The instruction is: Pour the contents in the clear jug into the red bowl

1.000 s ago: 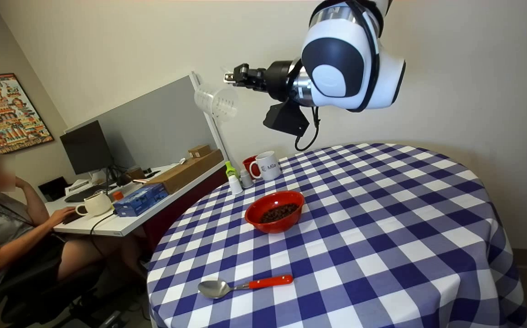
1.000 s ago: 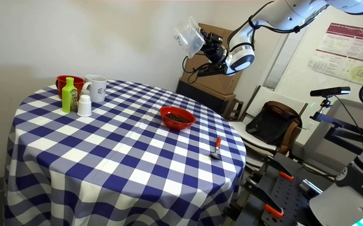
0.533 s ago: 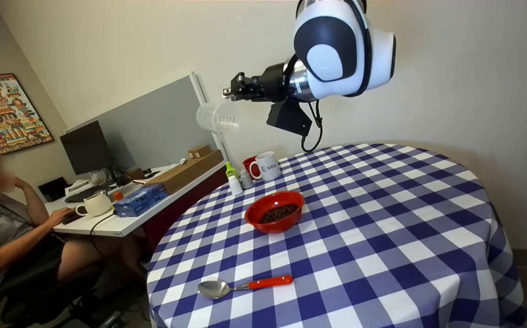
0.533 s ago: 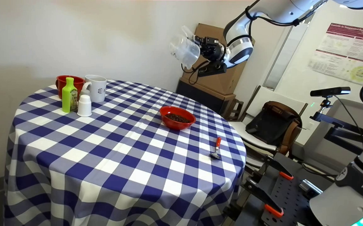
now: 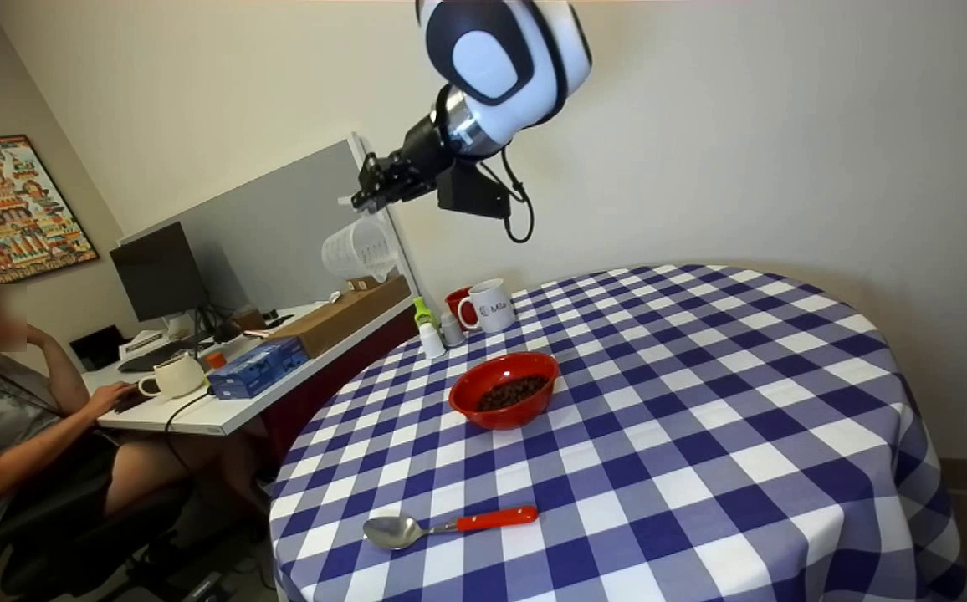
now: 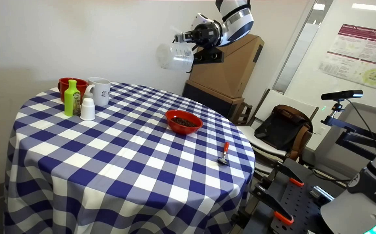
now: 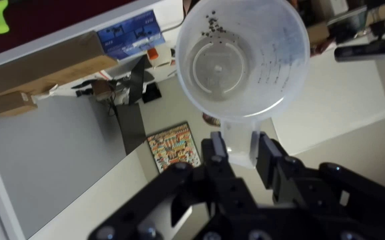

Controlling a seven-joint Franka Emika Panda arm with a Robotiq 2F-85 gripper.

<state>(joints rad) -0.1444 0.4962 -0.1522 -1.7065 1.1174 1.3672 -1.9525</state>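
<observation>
Tool (image 7: 239, 146) pinching clear jug (image 7: 245, 63) by handle (image 7: 240, 133) — pour likely done (dark specks (image 7: 213, 28) inside); right it before lowering beside red bowl (image 6: 180, 130).

Round table (image 6: 123, 151), blue-white checked cloth (image 5: 701, 393). On it: shallow red bowl (image 5: 507, 416), red-handled metal spoon (image 5: 468, 522), printed white mug (image 6: 101, 92), red mug (image 6: 82, 86), lime-green bottle (image 6: 71, 101), small white container (image 6: 87, 110), small grey container (image 5: 452, 329).
</observation>
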